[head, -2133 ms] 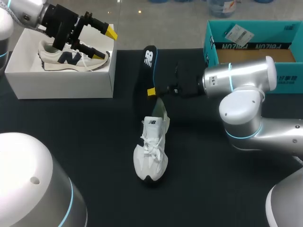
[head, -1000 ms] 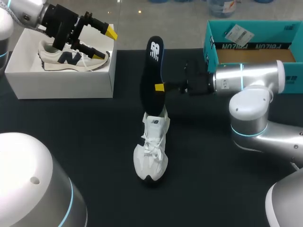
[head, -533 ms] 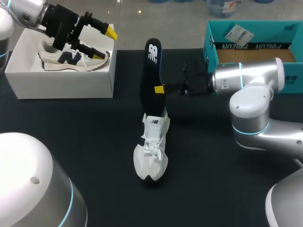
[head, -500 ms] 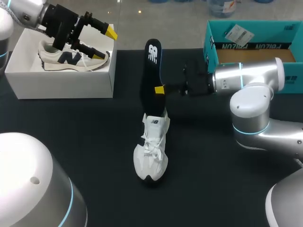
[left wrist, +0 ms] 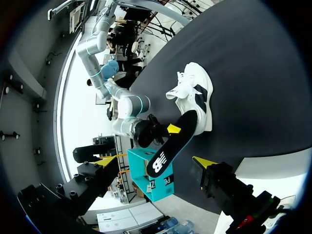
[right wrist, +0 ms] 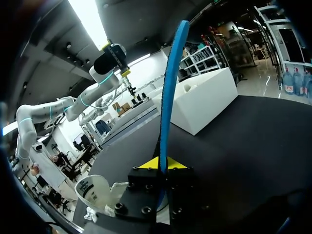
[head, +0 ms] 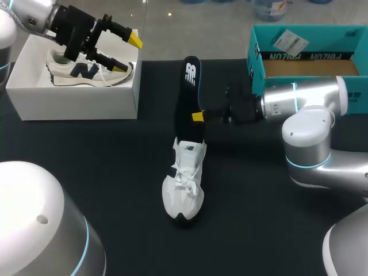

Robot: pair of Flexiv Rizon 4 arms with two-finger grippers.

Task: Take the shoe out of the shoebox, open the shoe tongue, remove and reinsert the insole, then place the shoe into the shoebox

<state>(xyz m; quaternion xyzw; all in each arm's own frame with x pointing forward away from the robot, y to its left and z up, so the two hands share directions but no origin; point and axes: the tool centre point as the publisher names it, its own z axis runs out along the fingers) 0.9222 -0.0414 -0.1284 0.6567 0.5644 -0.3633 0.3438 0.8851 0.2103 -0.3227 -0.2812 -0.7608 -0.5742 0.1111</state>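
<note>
My shoe (head: pixel 183 190) is white, laces too, with a black toe edge, against the black bench (head: pixel 103 161). The insole (head: pixel 187 92) in my right jaws is black with a white logo and blue rim. My fingertips (head: pixel 197 117) are bright yellow. White shoebox (head: pixel 75 106); cream second shoe (head: pixel 86 70) with navy mark; teal box (head: pixel 305 56) printed in white, brown inside.

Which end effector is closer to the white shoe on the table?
Right. The right end effector grips the insole just behind the white shoe; the left end effector hangs open over the white shoebox.
</note>
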